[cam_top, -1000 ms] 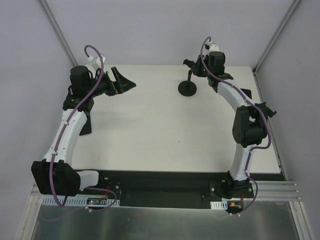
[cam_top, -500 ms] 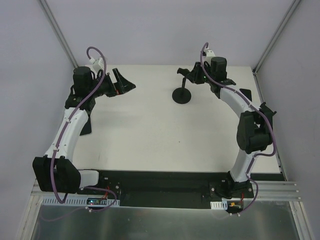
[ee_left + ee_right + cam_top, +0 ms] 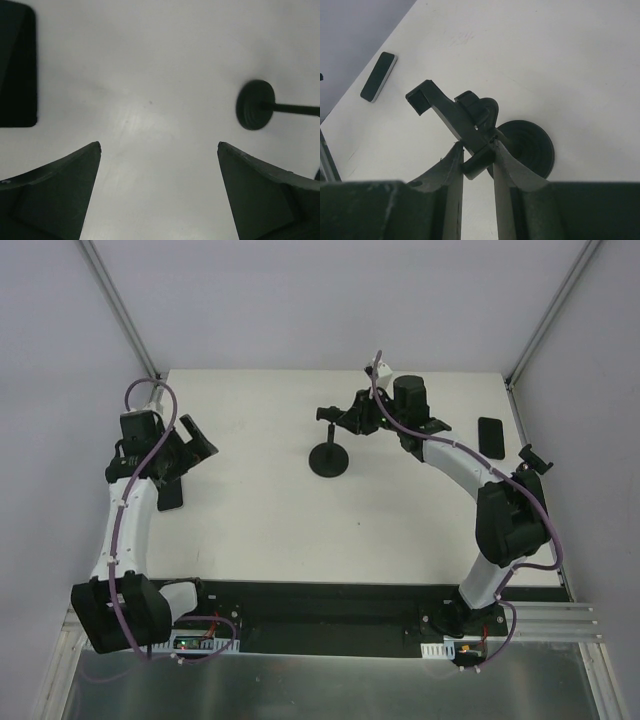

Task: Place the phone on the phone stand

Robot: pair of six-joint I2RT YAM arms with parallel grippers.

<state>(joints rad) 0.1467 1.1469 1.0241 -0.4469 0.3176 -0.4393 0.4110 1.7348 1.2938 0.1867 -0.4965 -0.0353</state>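
A black phone lies flat near the table's left edge, and it also shows as the phone and the phone. My left gripper hangs open just beyond it; in its wrist view the gripper holds nothing. The black phone stand stands upright at mid-table on a round base. My right gripper is shut on the stand's tilted cradle, pinching its lower end between the fingertips. The stand also shows in the left wrist view.
A second dark phone lies flat near the table's right edge, behind my right arm. Grey walls close off the left, back and right sides. A black strip with both arm bases runs along the near edge.
My right gripper has carried the stand leftward and nearer, uncovering the right-hand phone. My left arm has swung back left and down toward the left phone, still open.
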